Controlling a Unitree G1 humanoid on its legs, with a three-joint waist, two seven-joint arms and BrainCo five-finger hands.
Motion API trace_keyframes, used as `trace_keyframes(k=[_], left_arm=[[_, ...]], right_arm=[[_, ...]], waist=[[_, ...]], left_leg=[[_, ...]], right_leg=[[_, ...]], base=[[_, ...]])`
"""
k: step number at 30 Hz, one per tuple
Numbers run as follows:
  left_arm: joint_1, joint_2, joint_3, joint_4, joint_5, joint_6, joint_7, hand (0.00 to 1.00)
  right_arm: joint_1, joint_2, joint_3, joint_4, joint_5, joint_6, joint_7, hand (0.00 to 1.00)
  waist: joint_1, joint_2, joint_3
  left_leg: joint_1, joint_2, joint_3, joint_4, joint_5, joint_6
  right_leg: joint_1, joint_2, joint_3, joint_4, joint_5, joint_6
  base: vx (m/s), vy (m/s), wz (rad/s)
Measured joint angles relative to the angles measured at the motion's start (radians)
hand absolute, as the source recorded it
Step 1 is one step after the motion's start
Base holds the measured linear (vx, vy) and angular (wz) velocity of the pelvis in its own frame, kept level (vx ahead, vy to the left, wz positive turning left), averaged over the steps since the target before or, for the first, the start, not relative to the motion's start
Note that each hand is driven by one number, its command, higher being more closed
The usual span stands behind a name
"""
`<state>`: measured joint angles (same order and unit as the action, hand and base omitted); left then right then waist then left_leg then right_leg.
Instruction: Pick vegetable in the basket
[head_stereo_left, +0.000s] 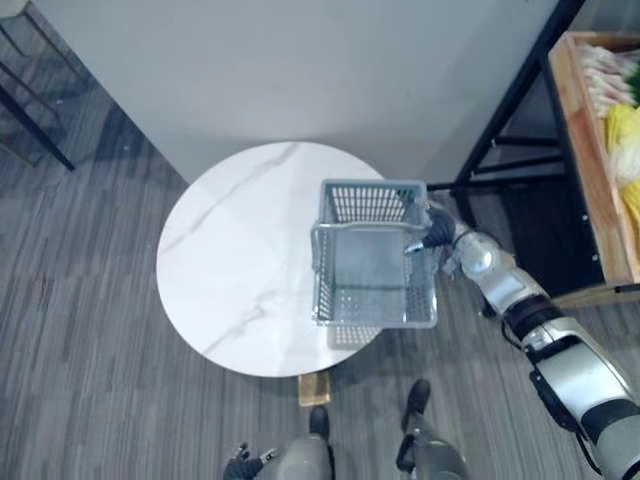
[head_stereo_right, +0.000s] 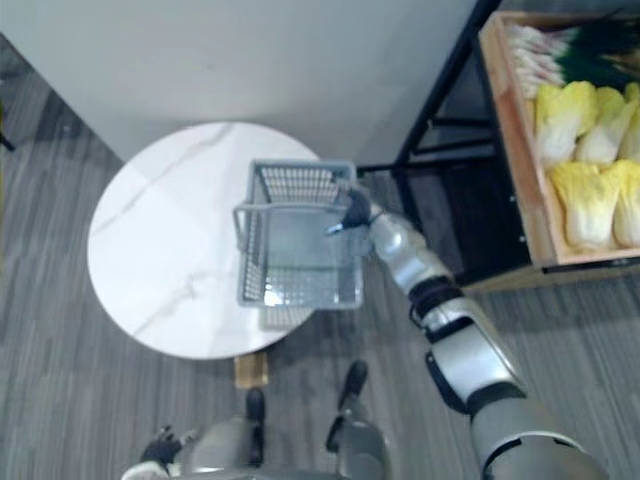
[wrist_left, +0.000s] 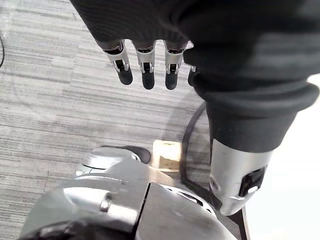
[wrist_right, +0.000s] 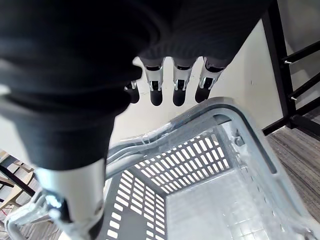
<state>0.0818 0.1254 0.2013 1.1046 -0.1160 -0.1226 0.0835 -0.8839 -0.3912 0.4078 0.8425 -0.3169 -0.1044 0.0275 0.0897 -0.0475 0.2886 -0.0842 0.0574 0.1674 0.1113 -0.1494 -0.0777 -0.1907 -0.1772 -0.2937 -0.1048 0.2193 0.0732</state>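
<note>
Empty basket (head_stereo_left: 372, 203) on tabletop (head_stereo_left: 240, 260). Right hand (head_stereo_left: 437, 228) hovers at the basket's right rim, fingers (wrist_right: 172, 85) straight, holding nothing. Left hand (wrist_left: 145, 65) idle, fingers apart. Vegetables (head_stereo_right: 585, 200), probably cabbages, lie right of the basket. Step: reaching. Next, the right hand should close on the basket's rim.

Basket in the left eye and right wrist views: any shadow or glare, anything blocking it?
Left eye view: the basket throws a soft meshed shadow onto the table at its near side, no hard glare. Right wrist view: its floor is brightly lit; the dark cover of the right hand hides part of it.
</note>
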Motion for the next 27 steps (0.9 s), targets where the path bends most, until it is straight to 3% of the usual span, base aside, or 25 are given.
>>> trace_keyframes(k=[18, 27], left_arm=[[-0.039, 0.001, 0.000, 0.000, -0.038, -0.005, 0.027, 0.00], [-0.063, 0.007, -0.003, -0.001, -0.039, -0.006, 0.028, 0.00]], right_arm=[[-0.130, 0.037, -0.006, 0.071, -0.002, 0.020, -0.023, 0.00], [-0.204, 0.035, 0.037, 0.077, -0.081, 0.029, -0.021, 0.00]], waist=[[0.009, -0.011, 0.070], [0.012, -0.015, 0.090]], left_leg=[[-0.039, -0.009, -0.019, 0.007, 0.005, 0.004], [-0.074, 0.000, -0.039, 0.032, 0.004, 0.004]], right_leg=[[-0.027, -0.012, 0.003, 0.003, 0.001, 0.000], [-0.042, -0.005, 0.006, 0.003, 0.001, 0.000]], base=[[0.01, 0.004, 0.03], [0.00, -0.013, 0.04]])
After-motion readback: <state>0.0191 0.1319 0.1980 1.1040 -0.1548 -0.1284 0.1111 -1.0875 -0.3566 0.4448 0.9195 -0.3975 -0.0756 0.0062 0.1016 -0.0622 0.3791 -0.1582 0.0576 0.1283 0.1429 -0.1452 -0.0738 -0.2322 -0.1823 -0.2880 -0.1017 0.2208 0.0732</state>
